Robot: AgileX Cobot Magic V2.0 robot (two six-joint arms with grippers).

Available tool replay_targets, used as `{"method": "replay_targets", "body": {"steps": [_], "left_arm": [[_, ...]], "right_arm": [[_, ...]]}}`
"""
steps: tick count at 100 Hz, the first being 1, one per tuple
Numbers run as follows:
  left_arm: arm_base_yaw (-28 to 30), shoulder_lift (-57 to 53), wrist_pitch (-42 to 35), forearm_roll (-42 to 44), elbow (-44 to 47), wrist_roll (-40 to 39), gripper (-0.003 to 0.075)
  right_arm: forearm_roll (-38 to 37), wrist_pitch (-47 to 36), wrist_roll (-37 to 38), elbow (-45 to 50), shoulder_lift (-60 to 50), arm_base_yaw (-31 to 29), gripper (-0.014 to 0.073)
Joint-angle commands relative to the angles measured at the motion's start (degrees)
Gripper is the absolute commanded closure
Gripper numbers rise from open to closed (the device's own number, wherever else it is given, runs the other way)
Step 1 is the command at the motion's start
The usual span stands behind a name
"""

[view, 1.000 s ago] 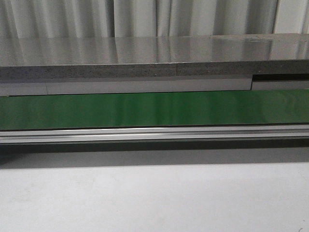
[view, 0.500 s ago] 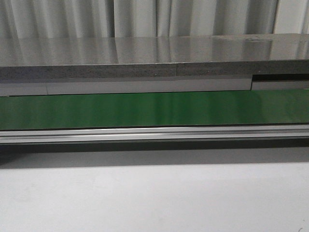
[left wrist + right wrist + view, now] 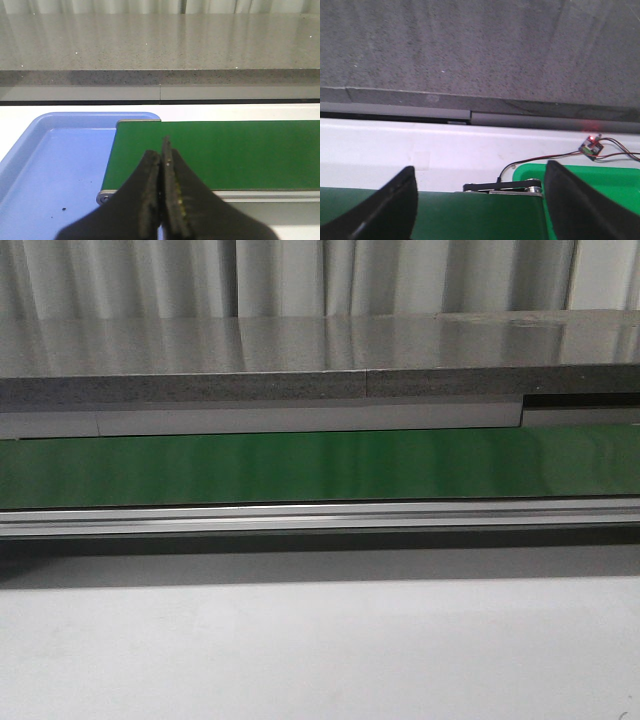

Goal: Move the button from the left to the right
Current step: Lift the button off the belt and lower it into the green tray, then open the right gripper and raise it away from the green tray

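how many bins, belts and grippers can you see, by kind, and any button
blue bin: 1
green bin: 1
green conveyor belt: 1
grippers: 2, left gripper and right gripper
button: 0, not in view
total: 5

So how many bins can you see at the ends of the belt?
2. A blue bin sits at one end of the green belt in the left wrist view; a green bin sits at the other end in the right wrist view. No button shows.

no readable text, labels, brands, numbers or signs in any view
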Motion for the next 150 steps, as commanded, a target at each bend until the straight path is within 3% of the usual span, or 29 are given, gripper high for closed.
{"method": "replay_targets", "body": {"steps": [1, 28, 58, 83, 115, 127, 150], "left_arm": [[-0.5, 0.3, -4.7, -0.3, -1.6, -0.2, 0.0741], [-0.5, 0.3, -4.7, -0.3, -1.6, -0.2, 0.0741], [-0.5, 0.3, -4.7, -0.3, -1.6, -0.2, 0.0741], [-0.5, 0.3, -4.7, -0.3, -1.6, -0.2, 0.0741], [-0.5, 0.3, -4.7, -0.3, -1.6, -0.2, 0.0741], [-0.5, 0.3, -4.7, -0.3, -1.6, -0.2, 0.0741], [-0.5, 0.3, -4.7, -0.3, -1.6, -0.2, 0.0741]], "right_arm": [[1.4, -7.8, 0.2, 3.7, -6.4, 1.4, 0.0063], [2.3, -15.5, 0.2, 22.3, -23.3, 3.0, 0.0063], [2.4, -15.3, 0.2, 36.9, -46.1, 3.0, 0.0063], [2.5, -5.4, 0.2, 40.0, -57.6, 3.0, 0.0063], [2.5, -2.9, 0.2, 40.0, -58.1, 3.0, 0.0071], [2.5, -2.9, 0.2, 40.0, -58.1, 3.0, 0.0173], [2.5, -2.9, 0.2, 40.0, -58.1, 3.0, 0.055]]}}
